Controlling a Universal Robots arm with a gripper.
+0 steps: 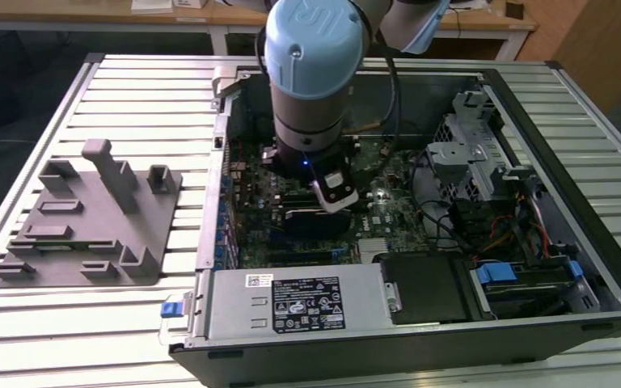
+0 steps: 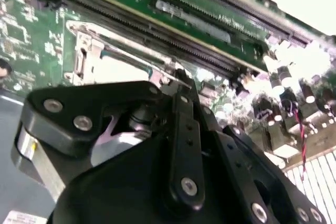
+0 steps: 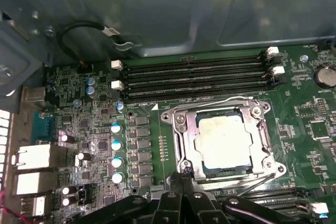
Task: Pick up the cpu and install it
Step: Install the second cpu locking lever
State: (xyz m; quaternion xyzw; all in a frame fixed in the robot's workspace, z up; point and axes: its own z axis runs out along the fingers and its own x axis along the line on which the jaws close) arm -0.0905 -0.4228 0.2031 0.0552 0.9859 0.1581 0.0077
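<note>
1. My arm (image 1: 308, 73) is reaching down into the open PC case (image 1: 419, 323), which lies on its side on the slatted counter (image 1: 95, 323).
2. The claw (image 1: 332, 198) hangs just above the motherboard (image 1: 391, 214), near the middle of the case.
3. The claw is together; in both wrist views I mostly get its black linkage (image 2: 178, 145).
4. The cpu (image 3: 227, 139) sits flat inside the socket frame (image 3: 181, 129) in the first wrist view, pale silvery top facing up, right beside the memory slots (image 3: 194, 80).
5. The grey fixture (image 1: 90, 218) sits on the counter at the exterior view's left, well apart from the case.
</note>
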